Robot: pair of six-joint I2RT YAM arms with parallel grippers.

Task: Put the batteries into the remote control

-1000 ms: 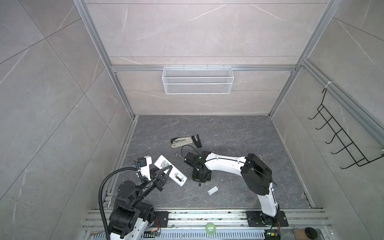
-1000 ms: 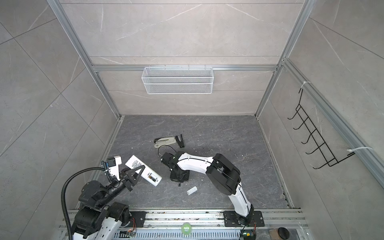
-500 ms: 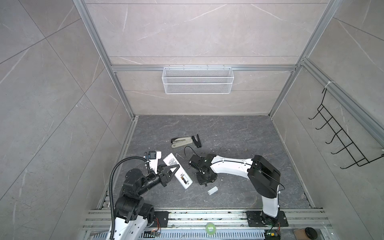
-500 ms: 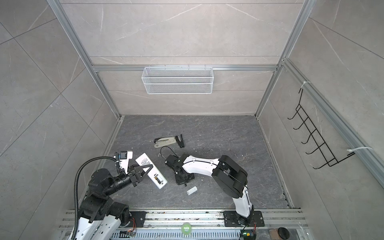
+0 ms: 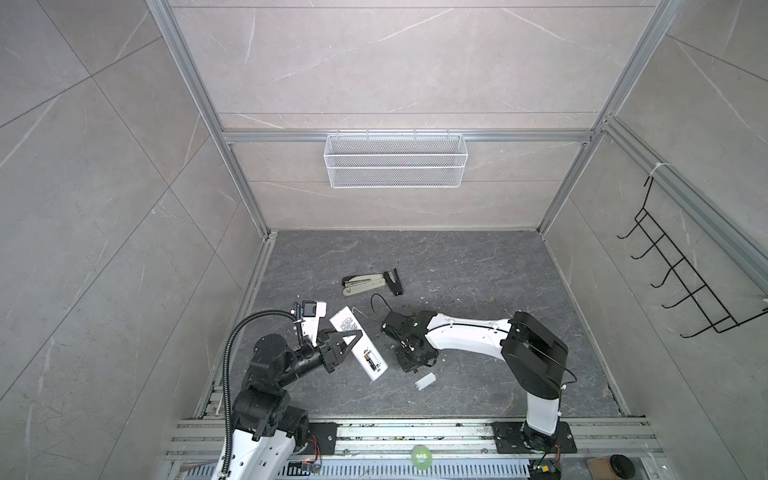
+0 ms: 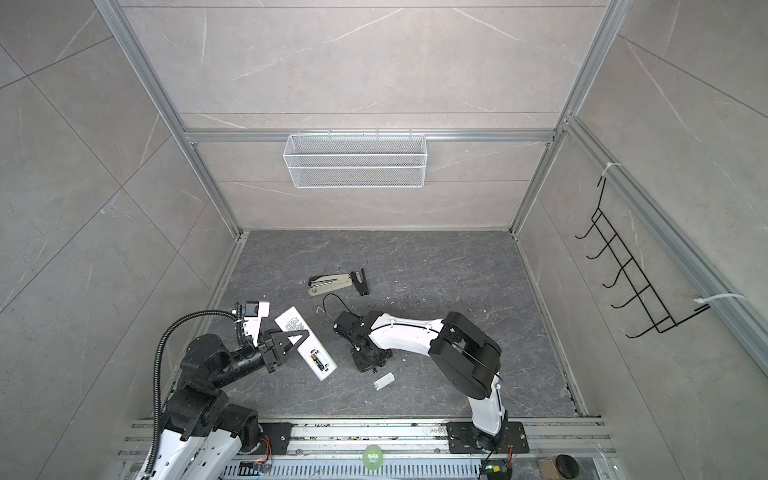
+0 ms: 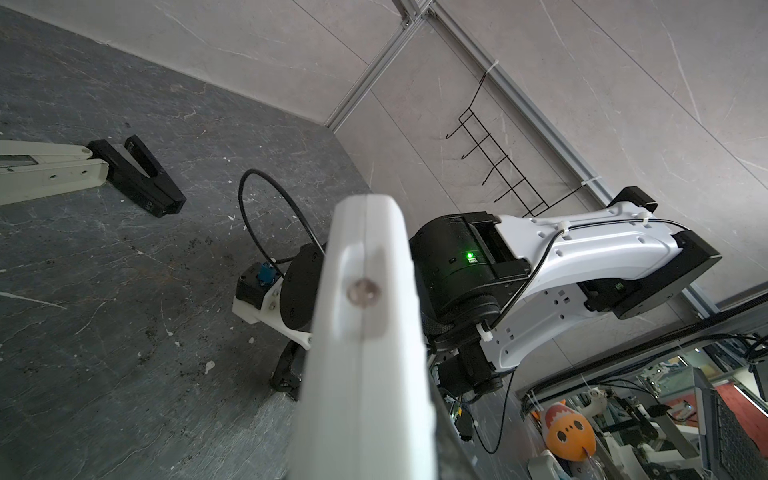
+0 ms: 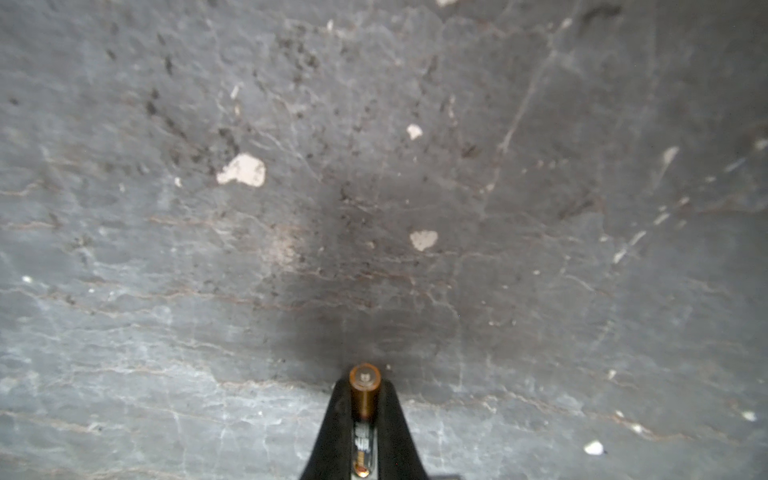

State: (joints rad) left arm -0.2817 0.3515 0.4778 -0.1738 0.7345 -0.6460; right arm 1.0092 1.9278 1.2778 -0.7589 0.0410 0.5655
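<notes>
Remote point(image 5: 368, 351) over the left of the floor point(image 5: 478, 270) in both top views, clamped about mid-length in the left gripper point(image 5: 353, 337), plain back with printed label facing up. Long axis diagonal, from far-left to near-right. Emitter end toward the far left, next to the left wrist camera; same remote point(image 7: 365, 332) shown end-on in the left wrist view, small round emitter at the centre of that end. Open compartment point(image 5: 371, 360) close to the near-right end, holding a dark item with a gold spot, too small to identify. Remote held clear of the floor. Right gripper point(image 5: 409, 365) pointed down at the floor just right of the remote and apart from it, jaws clenched on a battery point(image 8: 365, 380). Battery axis in line with the fingers point(image 8: 332, 428), copper-gold end facing up toward the wrist camera, close above a dark shadow; touching or not, impossible to tell. Small white lid point(image 5: 426, 380) flat on the floor to the near-right of the right gripper, apart from gripper and remote. Beige-and-black stapler point(image 5: 363, 284) farther back on the floor, opened out, well apart from both grippers.
</notes>
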